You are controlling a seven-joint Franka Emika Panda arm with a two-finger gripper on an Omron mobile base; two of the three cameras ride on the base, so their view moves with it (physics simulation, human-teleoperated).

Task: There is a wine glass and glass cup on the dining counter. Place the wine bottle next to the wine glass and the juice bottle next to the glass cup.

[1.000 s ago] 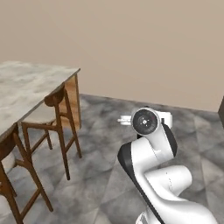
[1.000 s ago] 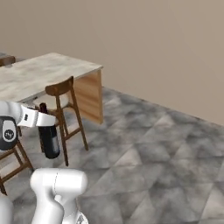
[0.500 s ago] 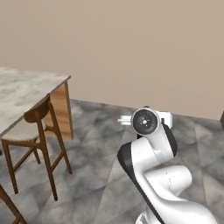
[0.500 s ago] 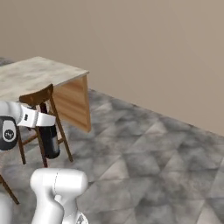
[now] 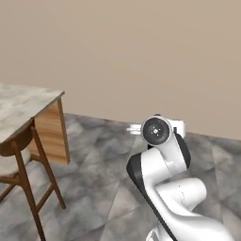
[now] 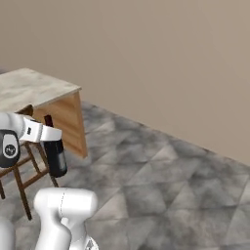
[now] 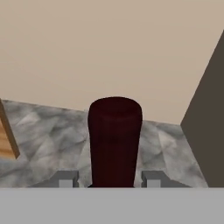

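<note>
One wine bottle [image 6: 55, 155] clamped upright in the gripper [image 6: 48, 133] by its neck, long axis vertical; dining counter [image 6: 36, 88] sits ahead-left, well apart.

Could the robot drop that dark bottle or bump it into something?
Maybe. The gripper holds the wine bottle up in the air over the stone floor, so a slip could smash it. The bottle hangs well clear of the wooden chair beside the dining counter, so a careless swing is unlikely to knock it.
</note>
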